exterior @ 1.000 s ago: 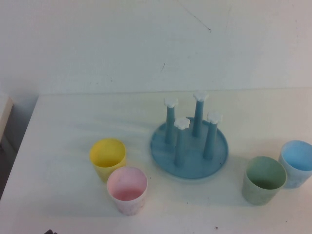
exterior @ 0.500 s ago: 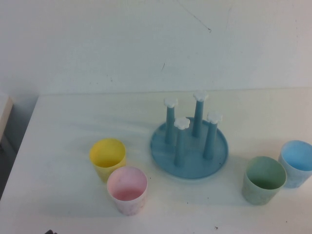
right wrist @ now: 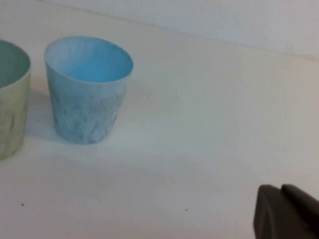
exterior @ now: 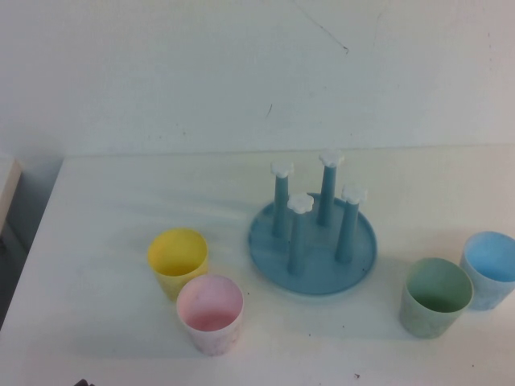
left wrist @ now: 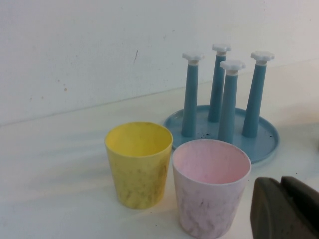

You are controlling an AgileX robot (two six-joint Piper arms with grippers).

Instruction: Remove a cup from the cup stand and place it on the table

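Observation:
The mint-green cup (exterior: 436, 296) stands upright on the white table (exterior: 121, 193), right of the blue cup stand (exterior: 312, 245); its edge shows in the right wrist view (right wrist: 9, 99). The stand's four pegs carry no cups, also in the left wrist view (left wrist: 224, 124). My left gripper (left wrist: 285, 206) is shut and empty, well above the table beside the pink cup (left wrist: 210, 186). My right gripper (right wrist: 285, 211) is shut and empty, over bare table away from the light blue cup (right wrist: 88, 88). Neither gripper shows in the high view.
A yellow cup (exterior: 178, 261) and the pink cup (exterior: 210, 313) stand left of the stand. The light blue cup (exterior: 489, 269) stands at the right edge beside the green one. The wall runs along the table's far edge.

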